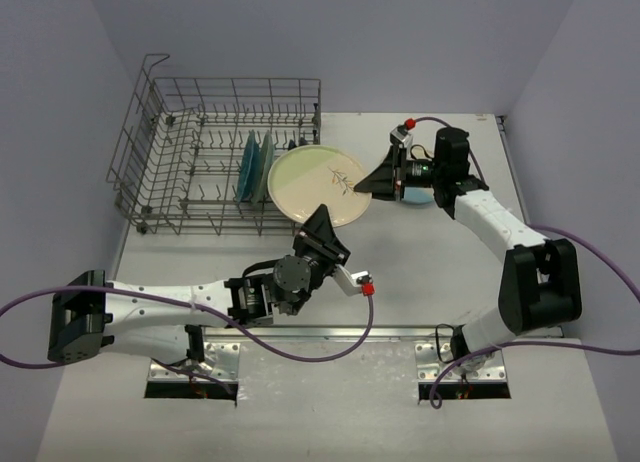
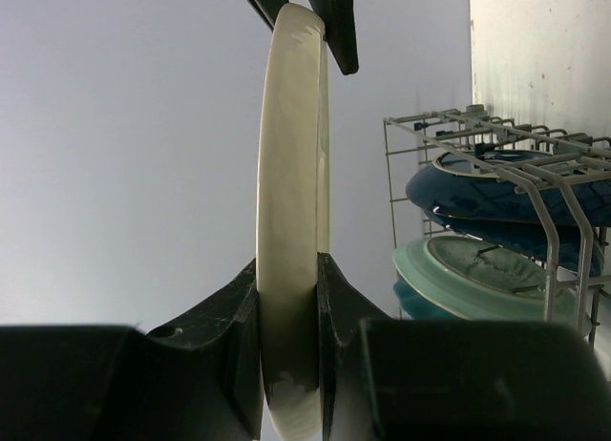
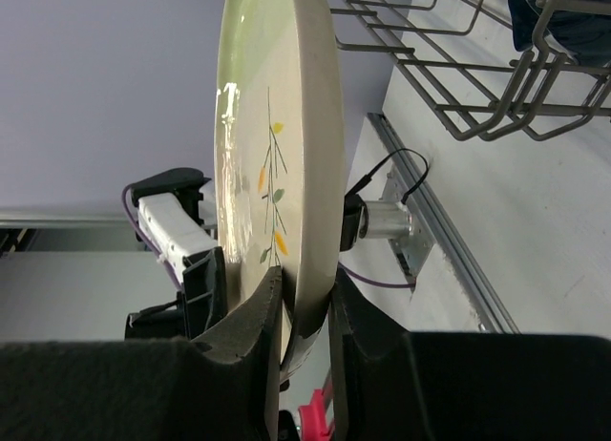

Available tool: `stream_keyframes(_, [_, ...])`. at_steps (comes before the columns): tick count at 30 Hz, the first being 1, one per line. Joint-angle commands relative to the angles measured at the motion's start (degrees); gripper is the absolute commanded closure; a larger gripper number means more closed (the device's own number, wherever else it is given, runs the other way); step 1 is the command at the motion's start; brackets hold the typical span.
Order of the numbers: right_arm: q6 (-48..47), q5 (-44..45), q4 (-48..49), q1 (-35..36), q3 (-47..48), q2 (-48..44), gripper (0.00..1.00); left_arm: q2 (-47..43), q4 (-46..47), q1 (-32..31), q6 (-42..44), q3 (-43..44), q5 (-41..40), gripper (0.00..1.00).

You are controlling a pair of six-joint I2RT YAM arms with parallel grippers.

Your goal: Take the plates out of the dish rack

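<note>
A cream plate with a twig motif [image 1: 318, 185] is held roughly level just right of the dish rack [image 1: 160, 132]. My left gripper [image 1: 322, 228] is shut on its near rim; in the left wrist view its fingers clamp the plate [image 2: 291, 202] edge-on. My right gripper [image 1: 376, 185] is shut on its right rim, shown in the right wrist view with the plate [image 3: 286, 126] between the fingers. Teal and blue plates [image 1: 254, 167] stand upright in the rack. The left wrist view shows dark blue plates [image 2: 506, 188] and a teal plate [image 2: 458, 269] there.
The wire rack's right wall [image 1: 318, 112] stands close beside the held plate. White table [image 1: 430, 272] lies in front of and to the right of it. A metal rail [image 1: 400, 332] runs along the near edge. Purple cables [image 1: 590, 252] trail from both arms.
</note>
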Motion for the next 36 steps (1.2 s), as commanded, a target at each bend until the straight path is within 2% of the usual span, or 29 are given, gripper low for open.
stream_keyframes(1, [-0.4, -2.3, 4.6, 0.5, -0.3, -1.3, 1.00, -0.6, 5.7, -0.5, 1.9, 1.7, -0.2, 0.72])
stream_keyframes(4, [1.8, -2.2, 6.6, -2.5, -1.9, -1.3, 1.00, -1.1, 5.0, -0.4, 1.4, 1.6, -1.3, 0.35])
stream_keyframes(5, [3.4, -2.1, 8.8, -4.0, -2.9, -1.2, 1.00, -1.1, 4.5, -0.2, 0.8, 1.8, -1.6, 0.27])
stream_keyframes(7, [8.0, -1.9, 13.7, -6.8, -4.6, -0.8, 1.00, -1.2, 2.9, 0.3, -0.3, 2.9, -2.2, 0.17])
stream_keyframes(13, [14.6, -2.1, 20.3, -14.7, -5.0, 1.4, 1.00, -1.1, 0.3, 2.6, -4.5, 7.3, -2.9, 0.11])
stream_keyframes(15, [16.9, -2.1, 22.7, -18.5, -3.7, 2.2, 1.00, -0.4, -2.2, 3.9, -9.3, 11.1, -3.6, 0.09])
stream_keyframes(17, [17.4, -2.1, 23.2, -19.5, -3.3, 2.6, 1.00, 0.5, -4.8, 5.4, -13.6, 14.9, -4.1, 0.07])
stream_keyframes(18, [16.9, -2.0, 23.2, -21.4, -2.5, 3.1, 1.00, 1.5, -8.1, 7.5, -18.6, 19.7, -4.5, 0.04])
stream_keyframes(19, [16.8, -1.9, 23.2, -22.5, -2.2, 3.2, 1.00, 2.2, -8.4, 8.9, -19.0, 22.7, -4.5, 0.02])
stream_keyframes(21, [16.1, -1.2, 23.1, -25.2, -1.9, 4.6, 1.00, 5.3, -16.8, 13.9, -32.7, 32.9, -6.4, 0.00])
stream_keyframes(24, [12.6, -0.2, 20.9, -28.6, -1.6, 7.1, 1.00, 12.4, -35.9, 22.0, -51.0, 54.5, -4.9, 0.00])
stream_keyframes(27, [2.5, 2.4, 10.6, -30.6, 0.7, 9.1, 1.00, 17.2, -55.6, 28.1, -70.6, 68.7, 0.8, 0.00])
stream_keyframes(30, [-6.0, 6.1, -0.2, -31.5, 4.6, 10.4, 1.00, 17.1, -60.0, 30.8, -76.1, 71.3, 4.3, 0.00])
stream_keyframes(32, [-9.5, 10.0, -2.4, -31.7, 6.3, 12.7, 1.00, 16.2, -60.1, 34.1, -77.0, 70.3, 6.0, 0.00])
stream_keyframes(36, [-10.6, 13.5, -2.8, -32.0, 9.1, 15.9, 1.00, 14.0, -61.7, 39.3, -79.1, 70.1, 9.2, 0.00])
